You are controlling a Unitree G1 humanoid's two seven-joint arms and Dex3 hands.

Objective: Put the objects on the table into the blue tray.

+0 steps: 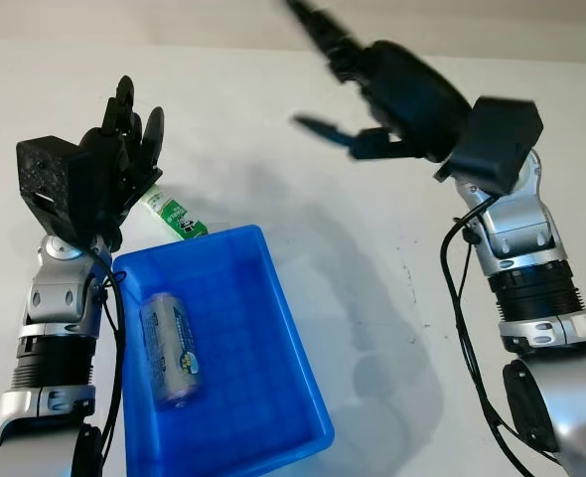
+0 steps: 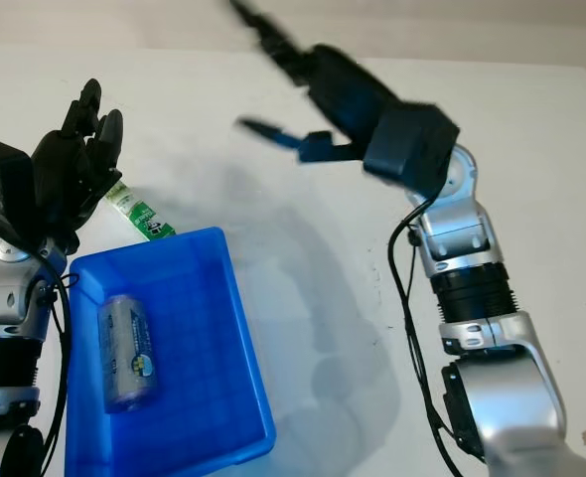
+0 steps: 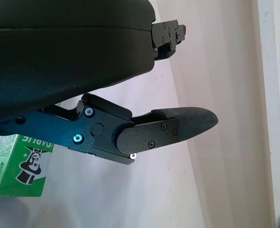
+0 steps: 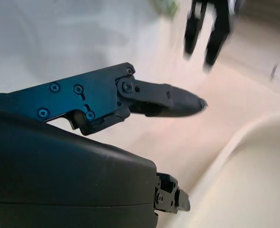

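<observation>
1. Blue plastic tray (image 1: 273, 328) sits on the white table (image 1: 273, 129) at the near left, its walls smooth and its floor marked with a faint grid.
2. Inside the tray lies a silver-grey can (image 1: 171, 345), a cylinder on its side, with a blue-and-yellow label along its length.
3. Just beyond the tray's far-left corner, a small green-and-white pack (image 1: 177, 219) lies on the table, touching or nearly touching the rim; whether it touches cannot be told.
4. From the left wrist view, the pack (image 3: 19, 166) shows a printed green face with white lettering and a black figure.
5. Left hand (image 1: 124, 149), black and hard-shelled, is raised over the pack's far end, fingers pointing up and away; it is empty and uncurled.
6. Its shell partly hides the pack's far end from the head camera, and a black cable runs down the silver forearm beside the tray's left wall.
7. Right hand (image 1: 372, 94) is held high above the table's middle and far side, well apart from the tray, empty with its fingers extended.
8. Its dark shadow falls across the table to the right of the tray.
9. Right forearm is ribbed silver metal with black joints and a loose black cable.
</observation>
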